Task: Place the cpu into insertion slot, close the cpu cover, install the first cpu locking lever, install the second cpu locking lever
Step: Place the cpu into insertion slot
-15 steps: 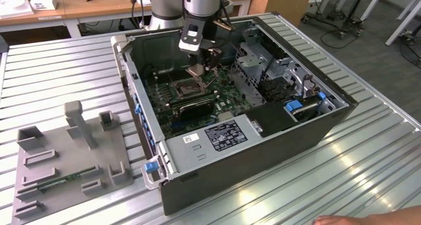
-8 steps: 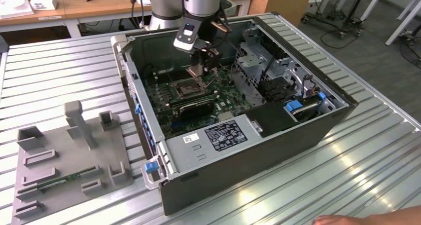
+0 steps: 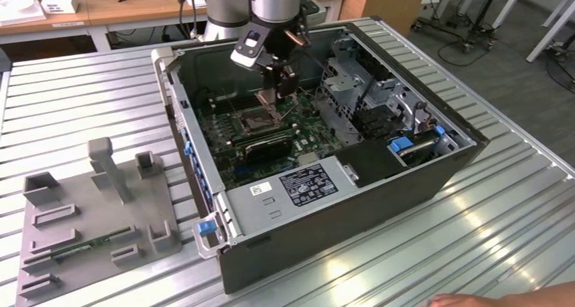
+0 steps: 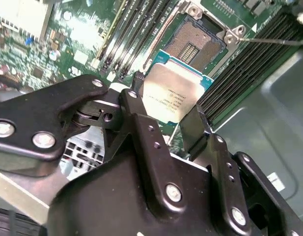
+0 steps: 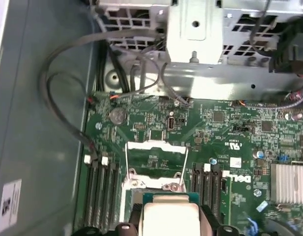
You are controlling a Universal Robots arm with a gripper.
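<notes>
Second wrist view: gripper (image 4: pixel 166 105) was clamped on the cpu (image 4: pixel 175 91) by opposite edges, silver top facing camera. Chip hung over the motherboard (image 4: pixel 68 44), just beside the uncovered insertion slot (image 4: pixel 193 43), not seated in it.

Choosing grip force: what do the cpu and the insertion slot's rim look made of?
The cpu: top looks like matte silvery metal, evenly sheened; its green border is probably circuit board. The insertion slot: rim seems bright bare metal, glinting at its corners; the dark centre's material is unclear.
</notes>
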